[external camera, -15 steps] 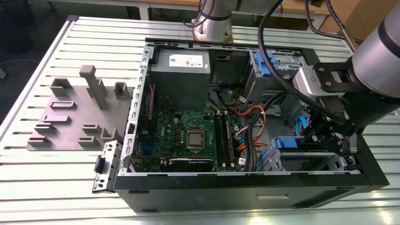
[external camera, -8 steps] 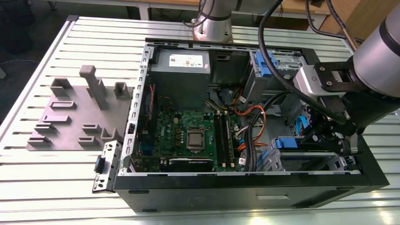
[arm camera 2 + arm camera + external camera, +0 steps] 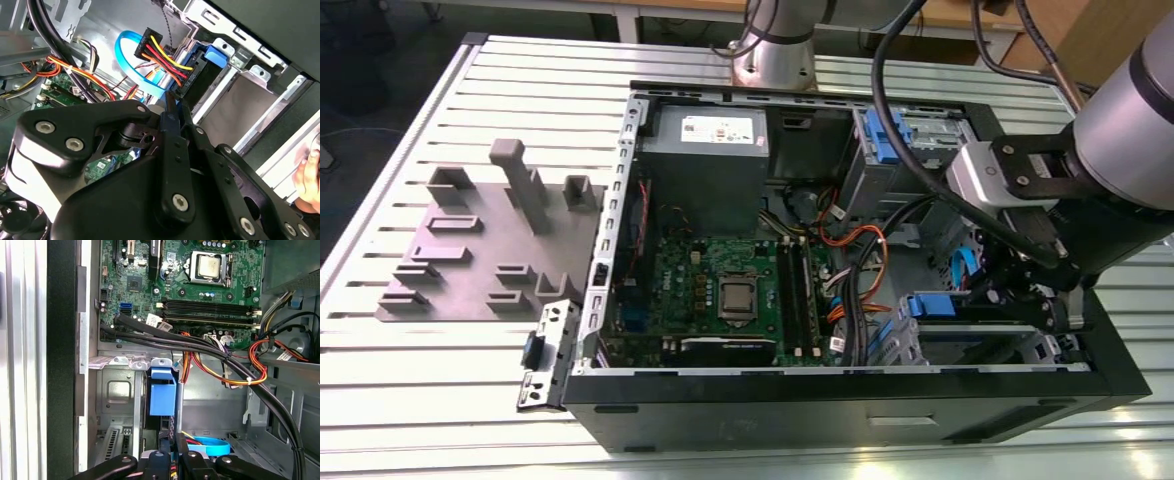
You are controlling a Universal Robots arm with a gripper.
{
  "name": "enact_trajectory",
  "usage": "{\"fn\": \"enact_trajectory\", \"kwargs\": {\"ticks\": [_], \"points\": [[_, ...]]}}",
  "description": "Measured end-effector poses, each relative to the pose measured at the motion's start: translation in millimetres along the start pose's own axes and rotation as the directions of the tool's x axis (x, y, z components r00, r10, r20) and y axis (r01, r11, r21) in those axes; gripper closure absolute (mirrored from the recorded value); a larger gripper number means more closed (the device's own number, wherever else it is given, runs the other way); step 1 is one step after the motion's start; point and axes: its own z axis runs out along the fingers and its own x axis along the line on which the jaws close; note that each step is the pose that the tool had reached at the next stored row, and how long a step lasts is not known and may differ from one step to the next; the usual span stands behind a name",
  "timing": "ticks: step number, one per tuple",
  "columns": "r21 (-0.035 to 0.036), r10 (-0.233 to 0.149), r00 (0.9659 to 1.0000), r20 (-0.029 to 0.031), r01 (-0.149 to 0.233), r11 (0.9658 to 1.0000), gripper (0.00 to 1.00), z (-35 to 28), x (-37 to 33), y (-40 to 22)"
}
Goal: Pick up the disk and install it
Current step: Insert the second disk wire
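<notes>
The disk [image 3: 162,394] stands on edge in the drive cage at the case's front corner. Its blue side rail and tab [image 3: 216,54] face out, and its dark side [image 3: 200,82] runs down into the slot. In the exterior view the blue rail [image 3: 935,305] shows in the cage at the lower right. My gripper [image 3: 171,107] hangs just behind the disk's end, with its slim fingers [image 3: 165,442] nearly closed, most likely on something thin between them. The black gripper body [image 3: 1027,285] hides its tips in the exterior view.
A connector with red, yellow and orange wires [image 3: 155,42] and a blue flat cable [image 3: 131,67] lie close to the fingers. Thick black cables [image 3: 200,347] cross above the cage. A person's hand [image 3: 307,175] is at the case edge. A grey fixture plate [image 3: 467,250] lies at the exterior view's left.
</notes>
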Motion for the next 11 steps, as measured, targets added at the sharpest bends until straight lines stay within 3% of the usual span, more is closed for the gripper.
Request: {"fn": "enact_trajectory", "kwargs": {"ticks": [11], "points": [[-0.0001,-0.001,1.0000,-0.0001,0.001,1.0000,0.84,4.8,2.7,0.4]]}}
